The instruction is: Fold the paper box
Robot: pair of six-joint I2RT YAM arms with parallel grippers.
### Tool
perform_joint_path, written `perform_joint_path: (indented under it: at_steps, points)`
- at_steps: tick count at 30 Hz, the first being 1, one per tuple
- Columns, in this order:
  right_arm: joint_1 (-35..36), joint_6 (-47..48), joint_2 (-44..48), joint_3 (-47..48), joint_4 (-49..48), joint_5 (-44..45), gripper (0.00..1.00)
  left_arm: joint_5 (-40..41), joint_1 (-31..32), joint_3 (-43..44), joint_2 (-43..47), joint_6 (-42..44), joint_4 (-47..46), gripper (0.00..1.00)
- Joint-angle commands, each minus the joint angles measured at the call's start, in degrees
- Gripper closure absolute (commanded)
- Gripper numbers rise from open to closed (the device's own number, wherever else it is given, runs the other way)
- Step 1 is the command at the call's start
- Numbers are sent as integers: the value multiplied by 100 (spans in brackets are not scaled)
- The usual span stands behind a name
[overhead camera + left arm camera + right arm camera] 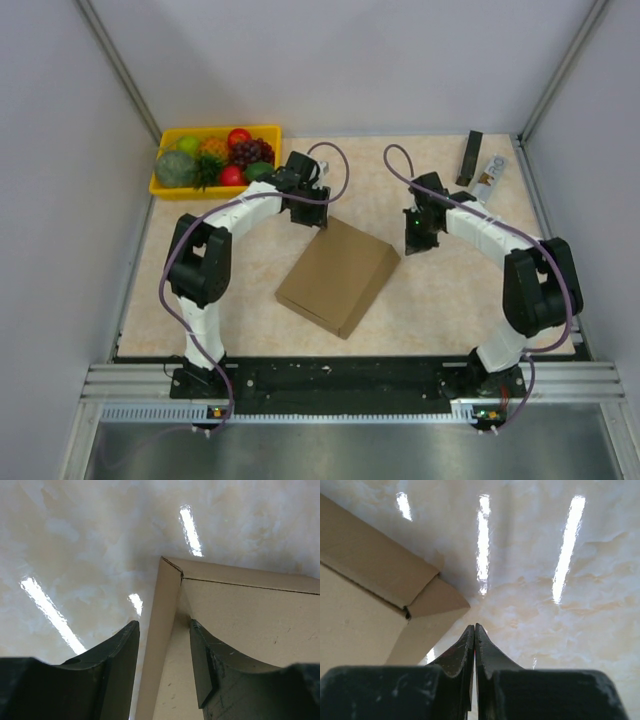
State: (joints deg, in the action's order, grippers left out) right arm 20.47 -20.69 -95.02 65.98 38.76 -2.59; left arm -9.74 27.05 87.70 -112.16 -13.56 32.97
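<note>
Open, the left gripper [162,626] is set astride a wall of the paper box [250,610], the right gripper [474,628] closed empty; buckling could be caused by a skewed pinch.

Left arm [245,212] and right arm [482,228] are white shells with chunky black joints and purple cables [327,146]. Left hand [163,625] and right hand [474,627] have scuffed black fingers [110,675].

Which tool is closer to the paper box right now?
Left. The left tool is open, straddling the paper box edge at one corner. The right tool is shut, just off another corner, not touching it.
</note>
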Motion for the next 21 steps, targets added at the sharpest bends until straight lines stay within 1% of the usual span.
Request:
perform_joint_path:
  at_steps: [1, 4, 13, 17, 18, 21]
  points:
    - [158, -181, 362, -146, -26, -417, 100, -212, 11, -16, -104, -67, -212, 50]
    - [229, -392, 222, -199, -201, -610, 100, -327, 11, -16, -122, -112, -221, 52]
    - [265, -814, 19, -445, -1010, -655, 100, -511, 81, -51, -122, -120, -212, 58]
    - [300, -919, -183, -629, -1739, -945, 100, -626, 169, 36, -262, -129, -212, 60]
    - [335, -920, -227, -673, -2071, -980, 100, -652, 187, 54, -289, -138, -212, 60]
    - [431, -954, -420, -761, -2678, -1146, 100, -757, 266, 124, -394, -182, -212, 61]
